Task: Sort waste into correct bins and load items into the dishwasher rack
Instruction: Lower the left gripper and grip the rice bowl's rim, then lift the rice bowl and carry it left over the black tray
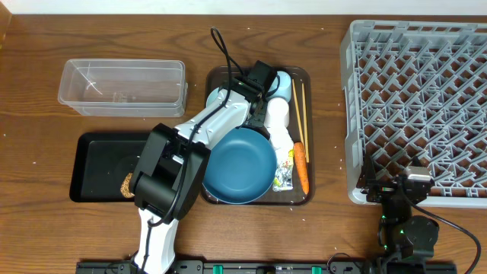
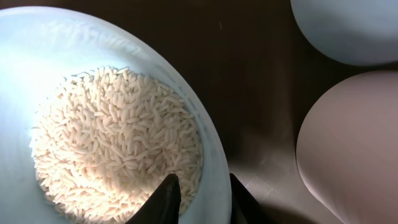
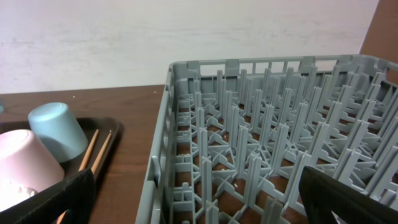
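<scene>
In the left wrist view a small pale-blue bowl holds loose white rice. My left gripper is closing on the bowl's rim, with one finger in the rice and the other outside the wall. Overhead, the left gripper is over the back of the brown tray, and the bowl is mostly hidden under the arm. The light-blue cup, whitish-pink cup, dark-blue plate, chopsticks, carrot and wrapper lie on that tray. My right gripper hangs open by the dishwasher rack's near corner.
The clear tub stands at the back left. In front of it is the black tray with a brown lump inside. The brown serving tray sits mid-table and the grey rack fills the right side.
</scene>
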Controlling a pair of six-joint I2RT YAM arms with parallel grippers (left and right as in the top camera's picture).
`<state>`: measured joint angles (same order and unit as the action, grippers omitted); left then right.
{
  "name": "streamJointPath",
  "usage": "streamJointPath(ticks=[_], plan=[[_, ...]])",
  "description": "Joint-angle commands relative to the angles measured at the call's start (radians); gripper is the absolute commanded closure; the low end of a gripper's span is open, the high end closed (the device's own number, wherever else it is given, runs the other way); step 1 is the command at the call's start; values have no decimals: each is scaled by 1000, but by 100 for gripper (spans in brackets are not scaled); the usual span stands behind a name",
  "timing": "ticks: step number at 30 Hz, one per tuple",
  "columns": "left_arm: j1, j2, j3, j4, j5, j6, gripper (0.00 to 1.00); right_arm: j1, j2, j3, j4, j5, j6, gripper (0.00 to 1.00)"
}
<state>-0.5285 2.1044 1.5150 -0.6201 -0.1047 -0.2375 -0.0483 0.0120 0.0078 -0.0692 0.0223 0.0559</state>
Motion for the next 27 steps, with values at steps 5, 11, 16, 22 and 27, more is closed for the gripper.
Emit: streamJointPath(ticks=[5, 11, 16, 22, 27], plan=[[1, 16, -5, 1, -1, -11, 92, -10, -5, -2, -2, 3, -2, 1], [1, 14, -1, 0, -1, -11, 94, -10, -5, -2, -2, 3, -2, 1], [1, -14, 18, -3, -2, -11, 94, -10, -5, -2, -2, 3, -2, 1], [1, -94, 23, -5, -1, -11, 94, -10, -5, -2, -2, 3, -2, 1], [1, -199, 23, -11, -1, -12, 94, -10, -5, -2, -2, 3, -2, 1]])
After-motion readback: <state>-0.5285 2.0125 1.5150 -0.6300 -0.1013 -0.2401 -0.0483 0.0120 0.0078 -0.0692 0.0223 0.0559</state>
